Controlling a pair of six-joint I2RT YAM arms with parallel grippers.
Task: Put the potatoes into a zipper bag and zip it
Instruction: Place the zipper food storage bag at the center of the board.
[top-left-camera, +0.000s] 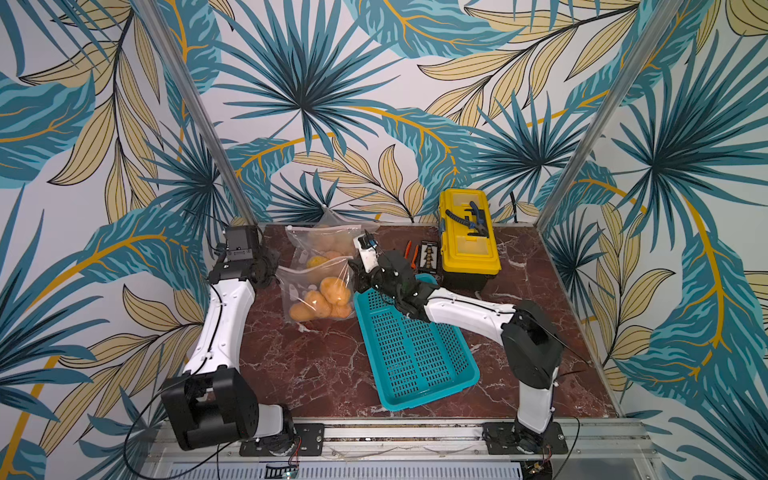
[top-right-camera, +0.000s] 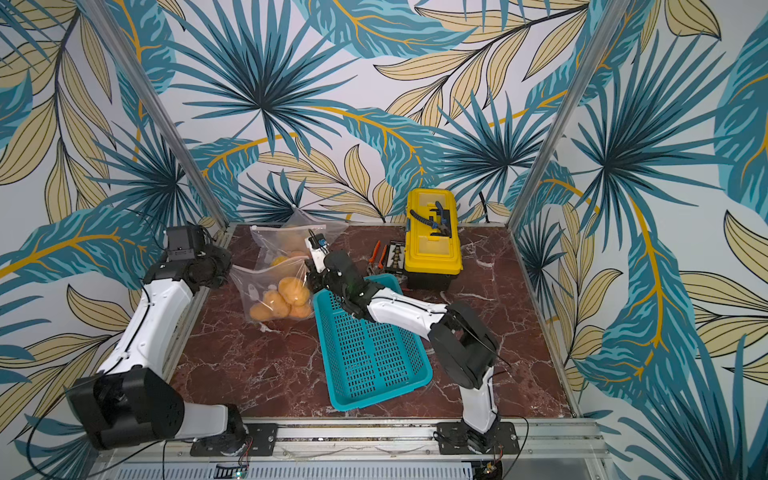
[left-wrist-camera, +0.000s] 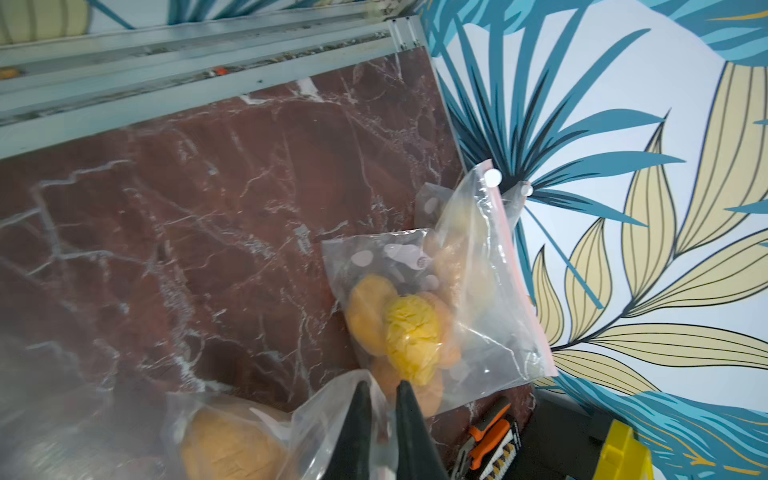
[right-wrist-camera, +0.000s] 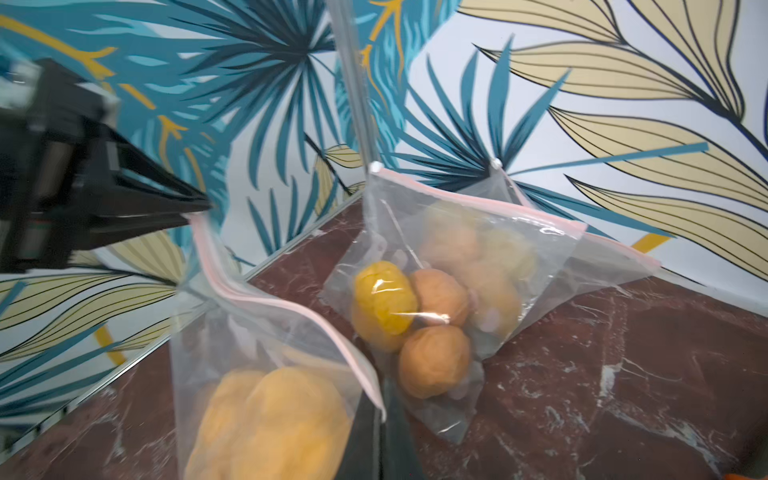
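Observation:
A clear zipper bag (top-left-camera: 309, 286) with several yellow-orange potatoes (top-left-camera: 328, 299) in its bottom hangs between my two grippers over the marble table. My left gripper (left-wrist-camera: 382, 399) is shut on the bag's film at one top corner. My right gripper (right-wrist-camera: 380, 415) is shut on the other end of the bag's pink zip strip (right-wrist-camera: 266, 299). The strip sags from one gripper to the other. In both top views the left gripper (top-left-camera: 274, 270) is at the bag's left and the right gripper (top-left-camera: 354, 266) at its right. The potatoes (top-right-camera: 291, 295) rest low in the bag.
A second clear bag (top-left-camera: 328, 241) holding potatoes leans against the back wall just behind the held one. An empty teal basket (top-left-camera: 415, 353) lies under my right arm. A yellow toolbox (top-left-camera: 467, 232), orange-handled pliers (top-left-camera: 411, 251) and a bit set (top-left-camera: 428, 255) sit at the back right.

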